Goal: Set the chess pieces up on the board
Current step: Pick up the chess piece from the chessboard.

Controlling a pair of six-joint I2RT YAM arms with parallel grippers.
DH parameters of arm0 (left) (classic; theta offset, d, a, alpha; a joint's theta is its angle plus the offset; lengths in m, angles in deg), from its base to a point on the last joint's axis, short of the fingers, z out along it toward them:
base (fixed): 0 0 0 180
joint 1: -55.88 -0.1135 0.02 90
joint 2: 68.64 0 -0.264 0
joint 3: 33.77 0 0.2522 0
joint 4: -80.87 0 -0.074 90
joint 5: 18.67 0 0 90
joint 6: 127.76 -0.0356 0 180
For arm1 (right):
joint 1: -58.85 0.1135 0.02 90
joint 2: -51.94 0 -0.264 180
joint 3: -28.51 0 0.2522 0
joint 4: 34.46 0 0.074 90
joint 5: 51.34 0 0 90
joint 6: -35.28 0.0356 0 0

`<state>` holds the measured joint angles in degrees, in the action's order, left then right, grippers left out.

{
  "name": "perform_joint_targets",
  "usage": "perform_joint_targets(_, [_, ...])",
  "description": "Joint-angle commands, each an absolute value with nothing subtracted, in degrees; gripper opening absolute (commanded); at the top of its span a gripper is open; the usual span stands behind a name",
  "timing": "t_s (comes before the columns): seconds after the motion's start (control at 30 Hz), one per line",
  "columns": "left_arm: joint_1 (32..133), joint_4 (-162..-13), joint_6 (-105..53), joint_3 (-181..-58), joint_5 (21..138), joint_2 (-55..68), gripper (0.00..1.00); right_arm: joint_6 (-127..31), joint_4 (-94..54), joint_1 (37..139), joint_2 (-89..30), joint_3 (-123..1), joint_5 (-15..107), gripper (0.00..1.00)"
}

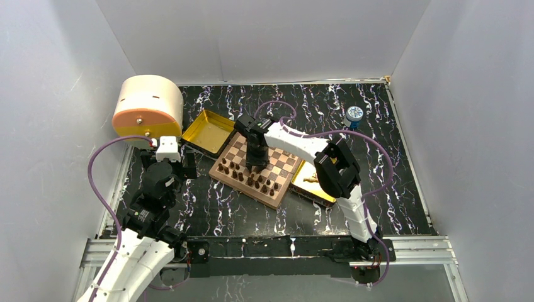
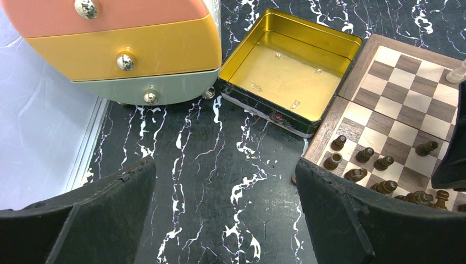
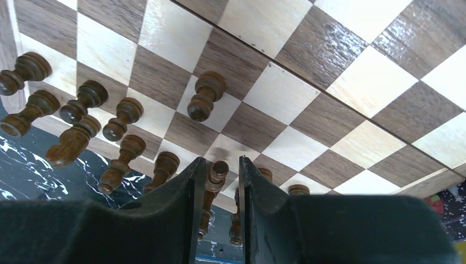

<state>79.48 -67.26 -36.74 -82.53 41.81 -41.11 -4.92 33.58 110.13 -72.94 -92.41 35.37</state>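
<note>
Left gripper (image 2: pixel 225 220) sits closest, its jaws spread wide with nothing between them. It hangs over bare black marbled table (image 2: pixel 209 165), off the board's left edge. I read that as parked so it doesn't block the other arm.

Behind it is the drawer box (image 2: pixel 121 55), pushed against the left wall and not involved. The gold tray (image 2: pixel 275 66) butts up to the board's corner and holds only a few specks. It was probably the supply tray for the dark set, now used up.

The board (image 2: pixel 406 99) lies at an angle mid-table. The dark pieces (image 2: pixel 357 154) crowd the two rows along its near edge, the home ranks. One stray dark piece (image 3: pixel 203 99) stands a row further in.

Right gripper (image 3: pixel 221 162) points down at that edge with a dark pawn (image 3: pixel 215 175) upright between its fingers (image 3: pixel 176 209). The jaws are parted and a slit shows beside the pawn, so it looks let go, not pinched.

The second gold tray (image 1: pixel 301 189) on the right has something tan in it, likely the light set waiting to be placed.
</note>
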Motion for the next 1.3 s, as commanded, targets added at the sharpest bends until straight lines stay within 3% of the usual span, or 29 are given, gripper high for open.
perform_joint_targets(0.0, [79.9, -67.7, -37.1, -84.4, 41.4, -41.8, 0.94, -1.0, 34.4, 110.0, -68.9, -91.6, 34.3, 0.37])
perform_joint_targets(1.27, [80.3, -67.7, -37.1, -84.4, 41.1, -42.2, 0.94, 0.4, 34.0, 110.1, -71.8, -90.3, 38.3, 0.35])
